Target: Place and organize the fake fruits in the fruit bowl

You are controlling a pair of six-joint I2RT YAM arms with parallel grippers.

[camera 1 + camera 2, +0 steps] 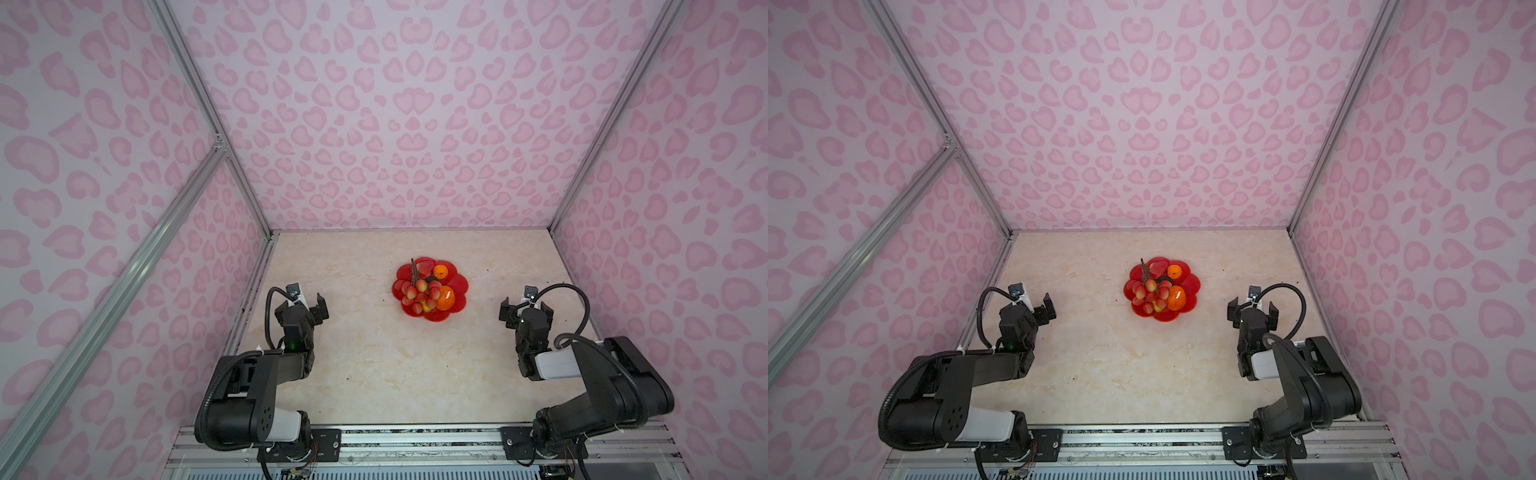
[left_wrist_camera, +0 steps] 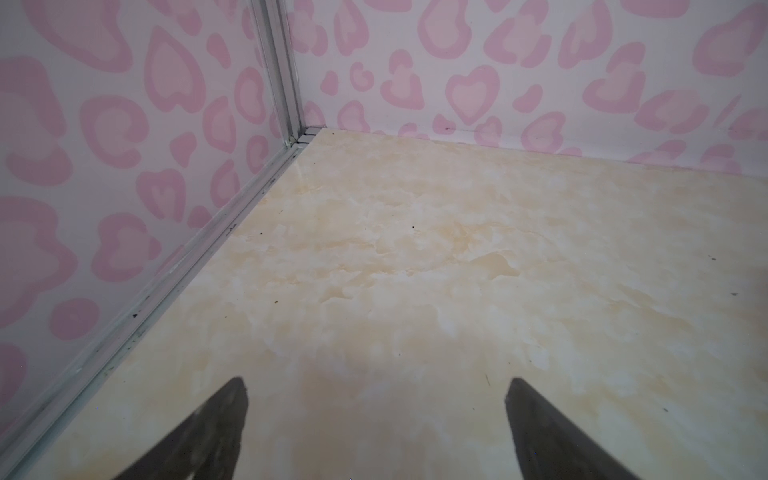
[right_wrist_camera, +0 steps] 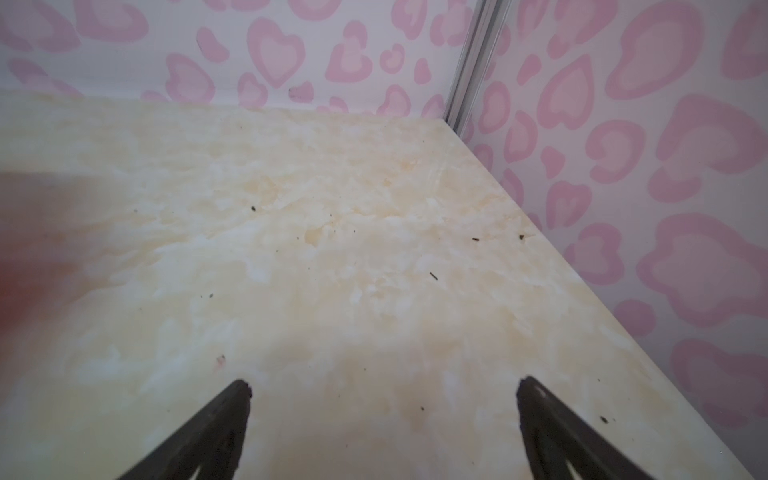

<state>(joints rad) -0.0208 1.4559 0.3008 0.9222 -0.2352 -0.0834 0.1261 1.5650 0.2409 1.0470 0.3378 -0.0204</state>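
The fruit bowl (image 1: 457, 286) is seen in both top views near the middle of the desk (image 1: 374, 374), a little toward the far side. The fake fruits are gathered inside it. The bunch of red berries (image 1: 419, 291) is laid across the left half with its brown stem pointing far. The larger orange (image 1: 445, 299) is tucked against the right of the bunch, the small orange (image 1: 440, 271) is set at the far side, and a yellowish fruit (image 1: 426, 307) is wedged at the near edge (the dark oval and the strawberry cannot be picked out with certainty among the berries). No fruit is seen on the desk outside the bowl, so the placing is judged complete.

The left end effector (image 1: 305, 308) and the right end effector (image 1: 525, 309) are held well apart from the bowl, one on each side, close to the side walls. In the wrist views the fingers of each are spread wide with nothing between them. This stand-off posture is judged to leave the arrangement undisturbed and in plain sight from above.
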